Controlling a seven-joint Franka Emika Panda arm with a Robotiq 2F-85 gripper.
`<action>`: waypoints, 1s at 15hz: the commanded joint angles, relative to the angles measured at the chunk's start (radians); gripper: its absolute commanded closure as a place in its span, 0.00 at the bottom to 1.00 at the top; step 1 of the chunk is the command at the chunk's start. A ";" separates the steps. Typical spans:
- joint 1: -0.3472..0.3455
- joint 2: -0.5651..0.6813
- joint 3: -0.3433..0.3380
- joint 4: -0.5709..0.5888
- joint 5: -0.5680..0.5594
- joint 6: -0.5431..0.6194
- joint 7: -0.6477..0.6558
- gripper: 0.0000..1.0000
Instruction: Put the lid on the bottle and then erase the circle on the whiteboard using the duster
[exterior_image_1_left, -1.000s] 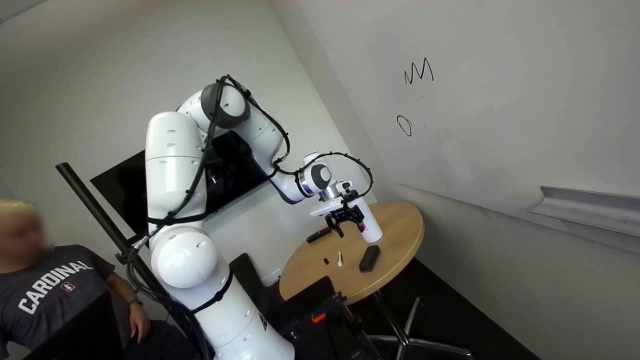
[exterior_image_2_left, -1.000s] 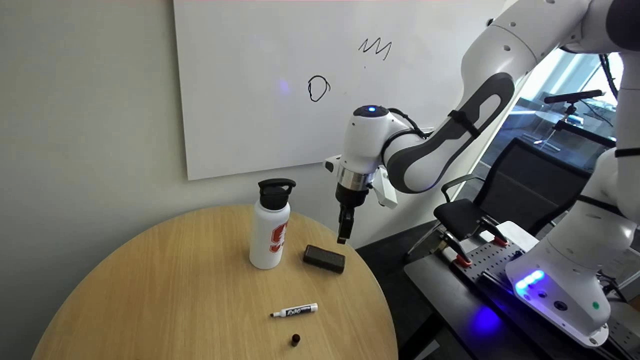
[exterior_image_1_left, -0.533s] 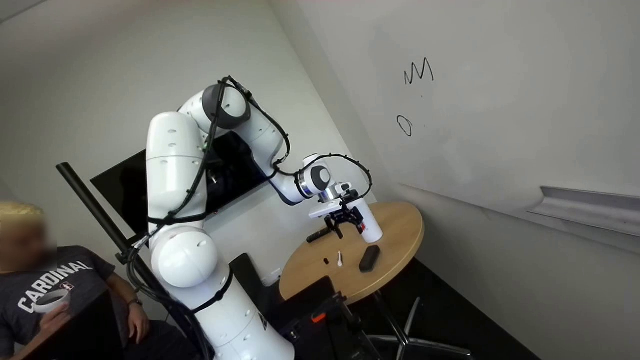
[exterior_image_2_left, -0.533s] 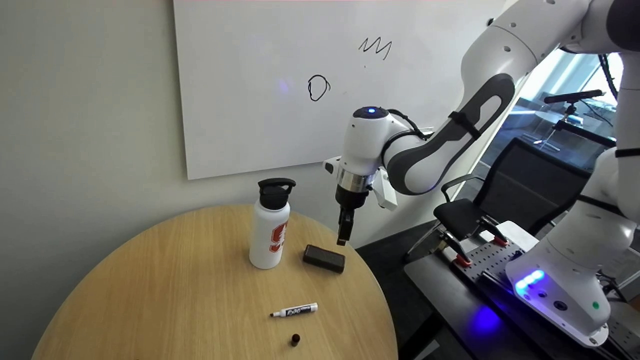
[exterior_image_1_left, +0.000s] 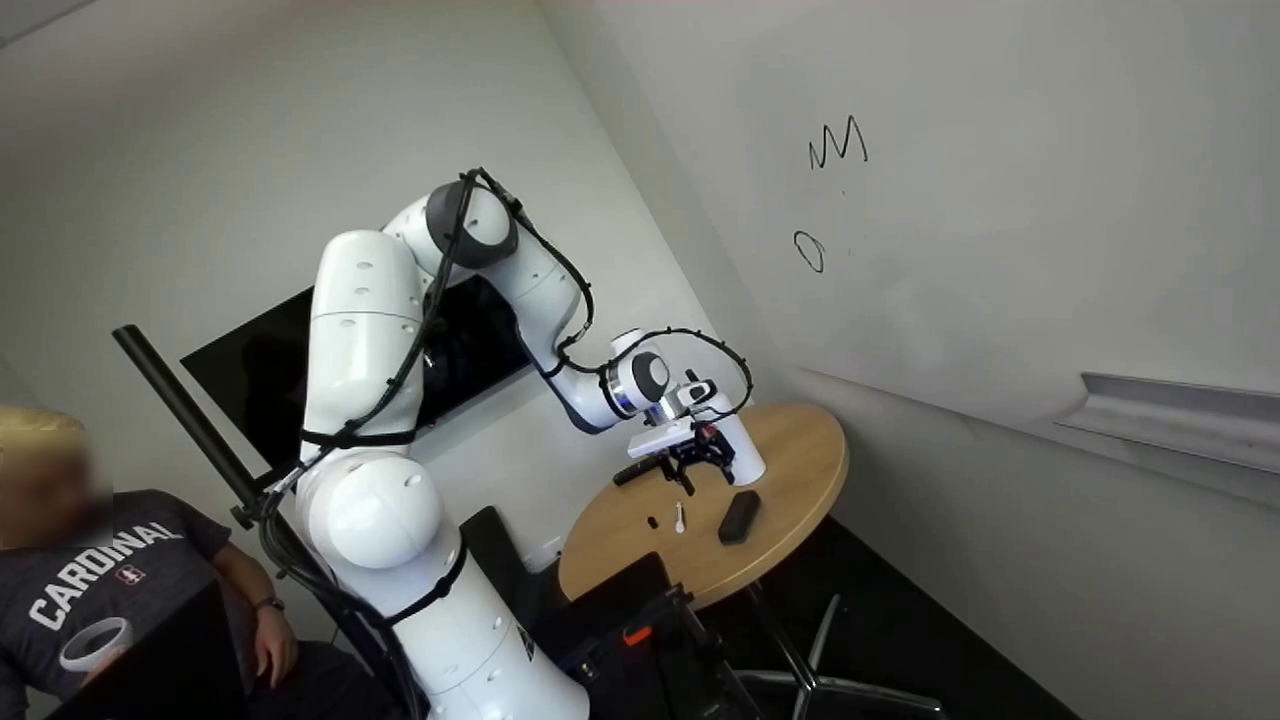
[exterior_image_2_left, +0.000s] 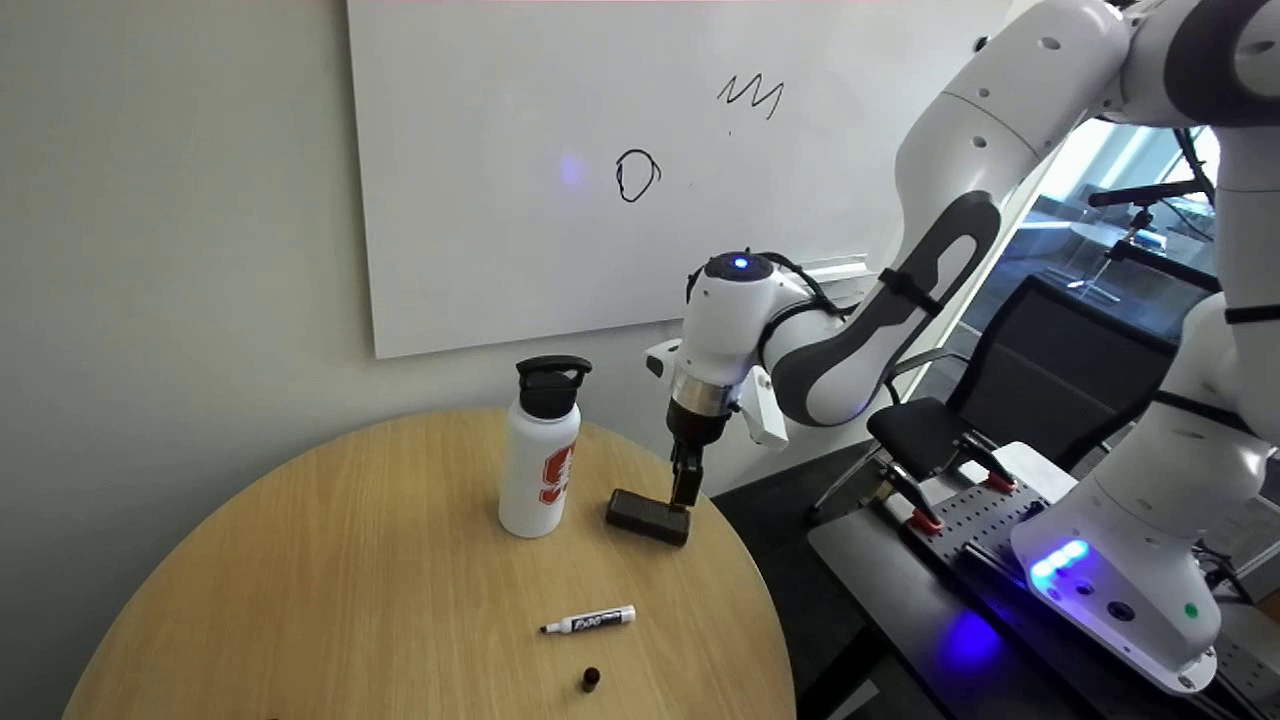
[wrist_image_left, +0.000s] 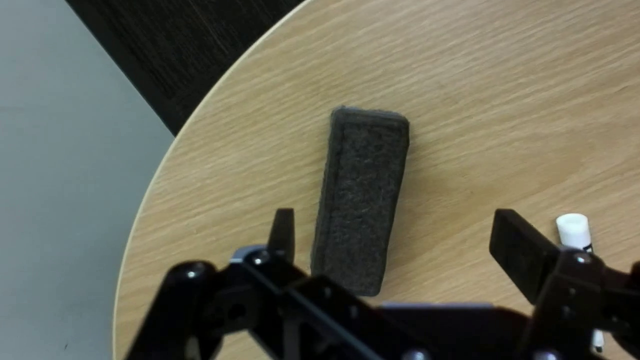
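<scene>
charcoal-grey, the duster (wrist_image_left: 362, 195) lies on the desk (wrist_image_left: 225, 150) near its rim; in the wrist view it shows between the spread jaws, nearer the rim-side finger (wrist_image_left: 283, 232), long axis crossing their closing line.

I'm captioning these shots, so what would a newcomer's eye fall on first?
Probably the big white robot arm, stretched out over the round table with its gripper open near the dark eraser. Next, likely the white bottle with red print standing upright on that table. Then the black circle and zigzag drawn on the whiteboard.
</scene>
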 joint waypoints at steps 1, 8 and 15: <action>0.017 0.061 -0.035 -0.005 0.017 0.150 0.018 0.00; 0.068 0.140 -0.091 0.038 0.115 0.188 0.047 0.00; 0.095 0.179 -0.095 0.092 0.166 0.166 0.045 0.00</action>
